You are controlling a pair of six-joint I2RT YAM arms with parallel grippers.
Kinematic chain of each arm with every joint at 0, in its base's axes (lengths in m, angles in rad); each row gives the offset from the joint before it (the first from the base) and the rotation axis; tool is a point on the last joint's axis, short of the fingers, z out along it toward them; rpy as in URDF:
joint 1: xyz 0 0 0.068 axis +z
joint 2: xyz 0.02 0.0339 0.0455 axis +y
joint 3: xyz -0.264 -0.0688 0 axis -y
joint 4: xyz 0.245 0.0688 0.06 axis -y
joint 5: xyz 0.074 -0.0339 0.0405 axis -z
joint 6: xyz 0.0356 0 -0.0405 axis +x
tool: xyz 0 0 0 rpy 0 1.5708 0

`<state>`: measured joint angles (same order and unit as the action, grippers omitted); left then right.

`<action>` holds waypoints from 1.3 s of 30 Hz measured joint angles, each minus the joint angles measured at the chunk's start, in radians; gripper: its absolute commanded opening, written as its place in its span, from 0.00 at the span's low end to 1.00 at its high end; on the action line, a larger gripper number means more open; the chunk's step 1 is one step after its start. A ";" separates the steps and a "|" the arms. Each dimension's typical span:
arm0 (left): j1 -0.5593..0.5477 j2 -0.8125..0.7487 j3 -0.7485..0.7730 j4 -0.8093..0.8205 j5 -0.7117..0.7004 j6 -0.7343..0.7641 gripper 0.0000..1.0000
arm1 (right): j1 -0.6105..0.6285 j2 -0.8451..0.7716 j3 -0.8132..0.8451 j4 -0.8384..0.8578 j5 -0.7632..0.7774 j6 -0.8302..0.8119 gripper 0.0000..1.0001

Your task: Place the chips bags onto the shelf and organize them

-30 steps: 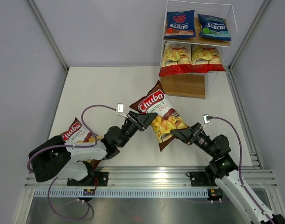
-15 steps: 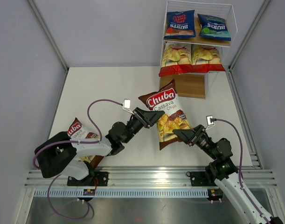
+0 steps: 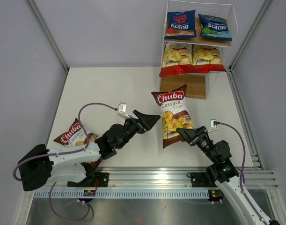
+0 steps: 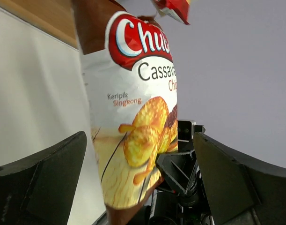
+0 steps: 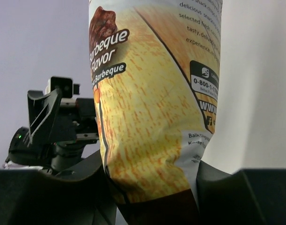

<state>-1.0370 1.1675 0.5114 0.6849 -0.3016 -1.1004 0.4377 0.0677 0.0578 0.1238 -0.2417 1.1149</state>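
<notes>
A brown Chuba Cassava chips bag [image 3: 173,117] stands upright above the table, its logo toward the shelf [image 3: 186,87]. My right gripper [image 3: 182,135] is shut on its bottom edge; in the right wrist view the bag [image 5: 152,117] rises from between the pinching jaws [image 5: 152,199]. My left gripper [image 3: 152,121] is open just left of the bag. In the left wrist view the bag [image 4: 133,117] hangs between its wide-apart fingers [image 4: 49,178] without touching them. A second brown Chuba bag [image 3: 72,136] lies on the table by the left arm.
The shelf's top tier holds two blue Burts bags [image 3: 180,24] [image 3: 215,27]. The middle tier holds two red-and-white bags [image 3: 176,58] [image 3: 207,57]. The bottom wooden tier is bare. Grey walls enclose the white table [image 3: 110,89].
My left gripper has opened and let go of the brown bag, then drawn back left. My right gripper has closed on the bag's bottom, and the bag has swung upright toward the shelf.
</notes>
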 measured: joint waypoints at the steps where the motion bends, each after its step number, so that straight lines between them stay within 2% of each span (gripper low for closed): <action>1: 0.000 -0.040 -0.022 -0.033 -0.027 -0.003 0.99 | 0.000 0.012 -0.004 -0.003 0.021 0.002 0.29; 4: 0.002 -0.121 -0.077 -0.118 -0.077 -0.009 0.99 | 0.000 0.091 -0.013 0.019 0.083 0.003 0.29; 6: 0.002 -0.163 -0.114 -0.173 -0.092 -0.008 0.99 | 0.000 0.207 -0.013 0.073 0.122 -0.008 0.28; 13: 0.003 -0.304 -0.177 -0.329 -0.077 0.051 0.99 | -0.050 0.863 0.027 0.393 0.155 -0.043 0.25; 15: 0.004 -0.364 -0.183 -0.372 -0.065 0.070 0.99 | -0.073 0.979 0.048 0.482 0.159 -0.044 0.25; 20: 0.004 -0.515 -0.219 -0.467 -0.042 0.107 0.99 | -0.095 1.059 0.097 0.616 0.186 -0.044 0.25; 28: 0.004 -0.682 -0.293 -0.618 -0.025 0.129 0.99 | -0.162 1.022 0.188 0.605 0.219 -0.082 0.25; 39: 0.004 -0.793 -0.291 -0.768 -0.016 0.193 0.99 | -0.375 1.214 0.339 0.667 0.066 -0.139 0.24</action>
<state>-1.0328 0.3740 0.2203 -0.0830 -0.3176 -0.9070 0.0624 1.2819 0.3969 0.7906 -0.1753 0.9760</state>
